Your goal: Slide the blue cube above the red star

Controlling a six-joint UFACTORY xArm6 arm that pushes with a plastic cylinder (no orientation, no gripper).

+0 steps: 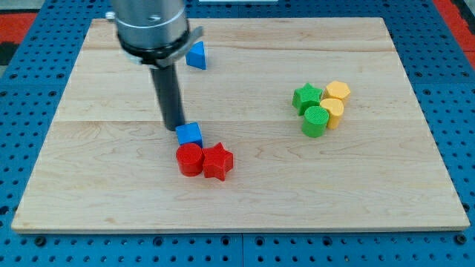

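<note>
Blue cube (189, 134), small, rigid and surely light, sits left-centre touching my tip (175, 127), which grips nothing, so I'd push its left face toward above the red star (218, 161).

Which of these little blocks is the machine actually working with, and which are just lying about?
In the job:
- small blue cube, touching the red blocks
- red star block
- my tip, at the cube's upper left

Lying about:
- red cylinder
- second blue block, shape unclear
- green star
- green cylinder
- two yellow blocks
</note>
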